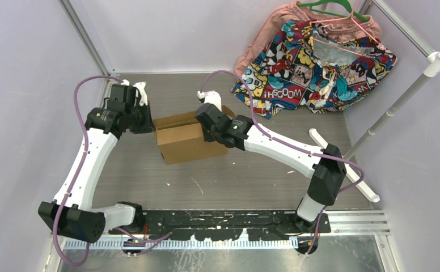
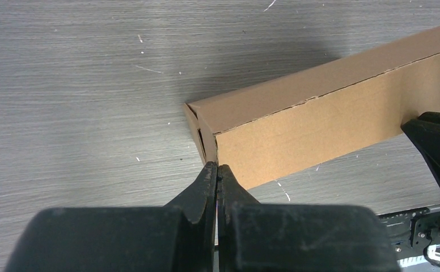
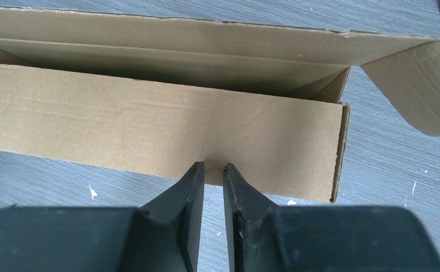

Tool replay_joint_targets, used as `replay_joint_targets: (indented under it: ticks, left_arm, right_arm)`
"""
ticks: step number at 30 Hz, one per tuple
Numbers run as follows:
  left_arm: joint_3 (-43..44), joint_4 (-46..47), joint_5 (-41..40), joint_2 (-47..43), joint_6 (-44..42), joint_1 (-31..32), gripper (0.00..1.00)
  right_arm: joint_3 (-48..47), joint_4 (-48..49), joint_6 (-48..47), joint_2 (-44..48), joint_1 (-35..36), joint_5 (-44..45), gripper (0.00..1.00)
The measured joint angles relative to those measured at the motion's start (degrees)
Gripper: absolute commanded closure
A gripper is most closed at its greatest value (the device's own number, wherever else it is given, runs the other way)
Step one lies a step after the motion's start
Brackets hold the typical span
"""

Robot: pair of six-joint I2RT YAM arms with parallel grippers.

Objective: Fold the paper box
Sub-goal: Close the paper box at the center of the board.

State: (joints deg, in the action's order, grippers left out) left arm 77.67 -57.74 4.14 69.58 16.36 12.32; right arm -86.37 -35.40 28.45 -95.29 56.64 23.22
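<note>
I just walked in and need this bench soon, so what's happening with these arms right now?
Two robot arms are folding a brown cardboard box in the middle of the table. The left gripper, shut, sits at one box corner. The right gripper, slightly open, noses against a long side wall. The top is still open, one rounded flap sticking out.

A robot lab cell: pale walls (image 1: 13, 85) box in a grey tabletop (image 1: 235, 181), two arms (image 1: 90, 164) bolted to a rail (image 1: 359, 222) at 6 o'clock, hung clothes (image 1: 314, 62) at 1 o'clock.
</note>
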Motion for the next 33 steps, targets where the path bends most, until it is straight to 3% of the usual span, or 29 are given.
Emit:
replay_joint_targets:
  ticks: [33]
  left_arm:
    - [0.0, 0.0, 0.0, 0.2, 0.9, 0.0, 1.0]
  right_arm:
    - [0.0, 0.1, 0.0, 0.0, 0.0, 0.0, 0.76]
